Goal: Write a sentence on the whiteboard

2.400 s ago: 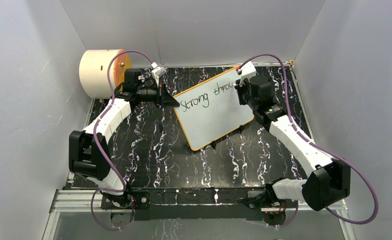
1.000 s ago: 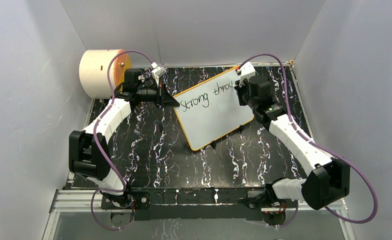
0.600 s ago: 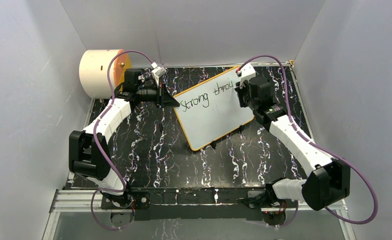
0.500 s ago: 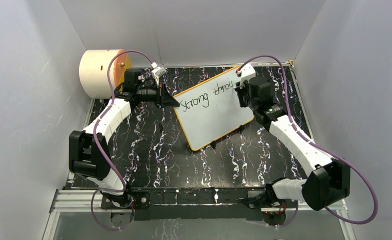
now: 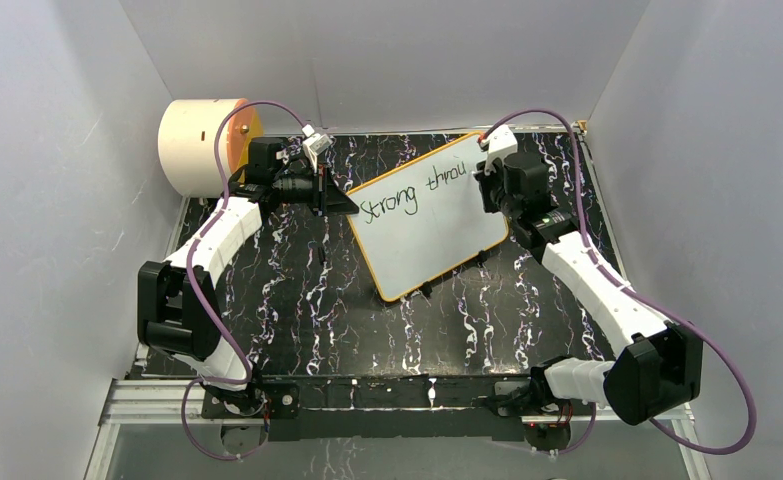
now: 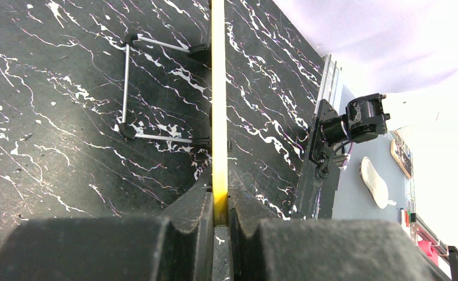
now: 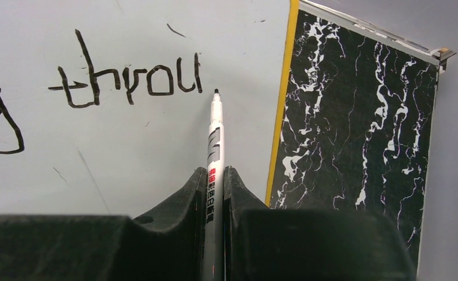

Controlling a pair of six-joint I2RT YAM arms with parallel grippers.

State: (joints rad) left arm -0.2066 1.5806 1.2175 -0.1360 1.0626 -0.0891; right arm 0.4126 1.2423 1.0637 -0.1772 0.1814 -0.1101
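The flat white whiteboard with thin orange-yellow frame (image 5: 422, 215) lies askew at the far middle of the black, white-veined table (image 5: 297, 300), reading "Strong throu". The left gripper (image 6: 219, 202) is clamped on its yellow edge; the right gripper (image 7: 216, 178) is closed around a slim white marker pen (image 7: 214, 134) whose black tip sits just right of the last "u". A cream cylinder with orange face (image 5: 202, 145) sits in the far left corner.
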